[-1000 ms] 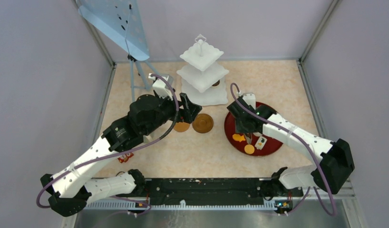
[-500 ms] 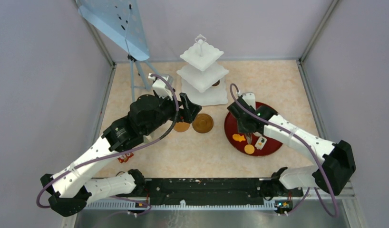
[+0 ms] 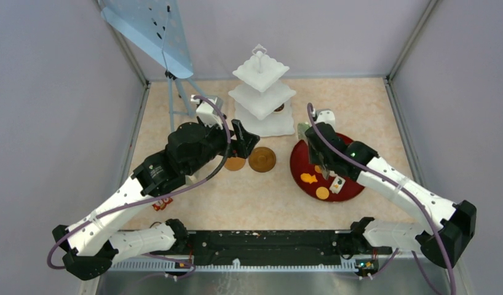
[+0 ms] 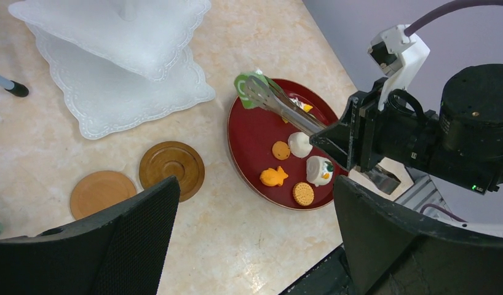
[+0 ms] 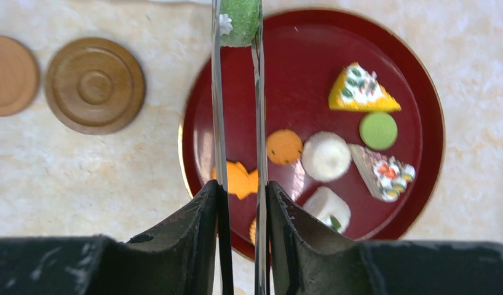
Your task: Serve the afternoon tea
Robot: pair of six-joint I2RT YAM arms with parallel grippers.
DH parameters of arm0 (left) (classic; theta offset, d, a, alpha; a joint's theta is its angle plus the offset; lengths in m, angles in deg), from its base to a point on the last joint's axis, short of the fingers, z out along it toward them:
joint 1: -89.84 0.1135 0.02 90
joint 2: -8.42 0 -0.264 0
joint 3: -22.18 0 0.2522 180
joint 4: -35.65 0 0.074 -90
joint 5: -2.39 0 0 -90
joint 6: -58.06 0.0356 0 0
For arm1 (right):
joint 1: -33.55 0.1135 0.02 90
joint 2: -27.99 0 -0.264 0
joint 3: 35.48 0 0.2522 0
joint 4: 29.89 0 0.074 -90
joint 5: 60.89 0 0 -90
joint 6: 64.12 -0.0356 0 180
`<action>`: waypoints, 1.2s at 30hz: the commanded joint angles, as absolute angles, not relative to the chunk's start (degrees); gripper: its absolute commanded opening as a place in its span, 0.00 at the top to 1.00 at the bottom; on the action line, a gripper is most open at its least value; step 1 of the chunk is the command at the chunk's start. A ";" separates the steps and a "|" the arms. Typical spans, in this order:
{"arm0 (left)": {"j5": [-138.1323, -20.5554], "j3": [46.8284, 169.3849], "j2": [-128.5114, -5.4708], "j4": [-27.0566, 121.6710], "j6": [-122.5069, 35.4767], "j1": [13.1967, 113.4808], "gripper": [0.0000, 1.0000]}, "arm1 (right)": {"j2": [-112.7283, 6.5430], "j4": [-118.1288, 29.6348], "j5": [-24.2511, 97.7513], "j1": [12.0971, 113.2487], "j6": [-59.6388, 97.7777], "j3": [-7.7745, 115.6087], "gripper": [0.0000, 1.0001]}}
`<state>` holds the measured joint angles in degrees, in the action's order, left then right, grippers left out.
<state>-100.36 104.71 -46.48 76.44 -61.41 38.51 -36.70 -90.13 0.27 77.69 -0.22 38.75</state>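
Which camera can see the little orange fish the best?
The left wrist view: the orange fish lies whole and unblocked on the red tray. In the right wrist view the tongs cross in front of it, hiding part. The top view shows it whole, but tiny.

right arm (image 3: 384,176) reaches over the dark-red tray (image 3: 300,163), where an orange fish (image 3: 308,178) and orange disc (image 3: 322,192) lie.
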 commanded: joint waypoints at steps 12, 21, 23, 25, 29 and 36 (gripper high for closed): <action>-103.46 105.28 -44.47 77.42 -61.11 38.77 0.01 | -53.42 -64.22 1.84 78.04 11.81 44.15 0.83; -104.87 105.50 -44.37 78.25 -60.36 38.77 0.01 | -60.47 -59.41 0.08 77.11 14.54 44.93 0.82; -105.02 105.84 -44.38 78.44 -60.11 38.77 0.01 | -61.45 -58.90 -0.23 76.82 14.78 45.08 0.81; -105.17 105.98 -44.31 78.42 -59.98 38.82 0.01 | -62.18 -58.77 -0.39 76.48 14.99 45.22 0.80; -105.44 105.60 -44.06 78.55 -60.23 38.83 0.01 | -62.82 -57.99 -1.02 75.98 15.84 44.79 0.77; -105.36 105.76 -44.43 78.44 -60.07 38.79 0.01 | -64.12 -56.48 -0.41 75.17 16.49 43.95 0.75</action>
